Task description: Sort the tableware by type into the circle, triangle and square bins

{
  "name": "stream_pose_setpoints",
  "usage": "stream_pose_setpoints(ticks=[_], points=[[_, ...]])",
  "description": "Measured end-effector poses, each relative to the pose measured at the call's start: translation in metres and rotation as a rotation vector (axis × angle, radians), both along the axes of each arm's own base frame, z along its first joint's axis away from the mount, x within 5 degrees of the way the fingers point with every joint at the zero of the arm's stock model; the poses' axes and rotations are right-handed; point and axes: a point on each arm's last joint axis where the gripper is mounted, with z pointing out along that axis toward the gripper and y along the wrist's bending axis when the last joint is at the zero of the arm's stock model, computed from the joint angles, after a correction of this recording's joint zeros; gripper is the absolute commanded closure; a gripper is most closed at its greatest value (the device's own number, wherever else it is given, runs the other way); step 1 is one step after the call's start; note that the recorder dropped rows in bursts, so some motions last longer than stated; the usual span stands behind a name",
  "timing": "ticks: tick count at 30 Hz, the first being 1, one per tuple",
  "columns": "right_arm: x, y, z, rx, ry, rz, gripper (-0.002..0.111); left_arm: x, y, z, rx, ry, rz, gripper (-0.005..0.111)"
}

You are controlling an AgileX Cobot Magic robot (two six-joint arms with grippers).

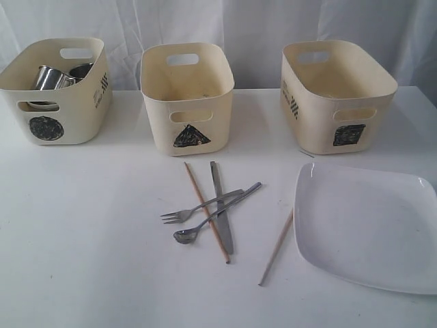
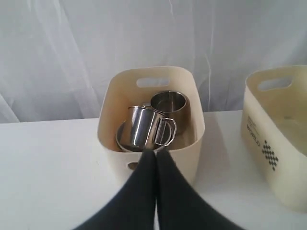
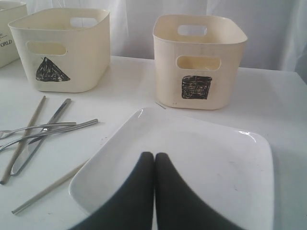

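Observation:
The circle bin [image 1: 75, 109] at the left holds two steel mugs [image 2: 144, 127] [image 2: 169, 103] and a steel bowl [image 2: 122, 139]. My left gripper [image 2: 156, 152] is shut and empty, just before that bin's near wall. The triangle bin [image 1: 188, 119] stands in the middle and the square bin [image 1: 328, 109] at the right. In front of the triangle bin lie a fork [image 1: 188, 212], spoon [image 1: 184, 236], knife [image 1: 226, 239] and chopstick [image 1: 194, 186], crossed over one another. A second chopstick [image 1: 276, 247] lies beside the white square plate [image 1: 369, 225]. My right gripper [image 3: 154, 155] is shut and empty above the plate [image 3: 206, 158].
A white curtain hangs behind the three bins. The table top is white, and the plate reaches close to its right edge. Neither arm shows in the exterior view.

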Motion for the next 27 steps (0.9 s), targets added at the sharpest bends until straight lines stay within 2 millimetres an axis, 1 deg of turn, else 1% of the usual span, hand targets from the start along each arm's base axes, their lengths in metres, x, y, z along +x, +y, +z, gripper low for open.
stream_pose_setpoints(ticks=[3,6,9,12,15,19,23,26,27], points=[[0.000,0.000,0.000,0.000,0.000,0.000,0.108,-0.042,0.003,-0.002,-0.015,-0.033,0.009,0.107],[0.000,0.000,0.000,0.000,0.000,0.000,0.108,-0.081,0.006,-0.008,-0.048,-0.033,0.032,0.107],[0.000,0.000,0.000,0.000,0.000,0.000,0.108,-0.114,0.010,-0.011,-0.103,-0.017,0.064,0.107],[0.000,0.000,0.000,0.000,0.000,0.000,0.108,-0.137,0.012,-0.017,-0.168,0.034,0.100,0.107],[0.000,0.000,0.000,0.000,0.000,0.000,0.108,-0.151,0.014,-0.026,-0.194,0.127,0.130,0.107],[0.000,0.000,0.000,0.000,0.000,0.000,0.108,-0.161,0.016,-0.034,-0.170,0.219,0.148,0.107],[0.000,0.000,0.000,0.000,0.000,0.000,0.108,-0.163,0.016,-0.037,-0.033,0.256,0.104,0.107],[0.000,0.000,0.000,0.000,0.000,0.000,0.108,-0.163,0.014,-0.039,0.069,0.257,0.045,0.107],[0.000,0.000,0.000,0.000,0.000,0.000,0.108,-0.161,0.013,-0.043,0.092,0.248,0.024,0.107]])
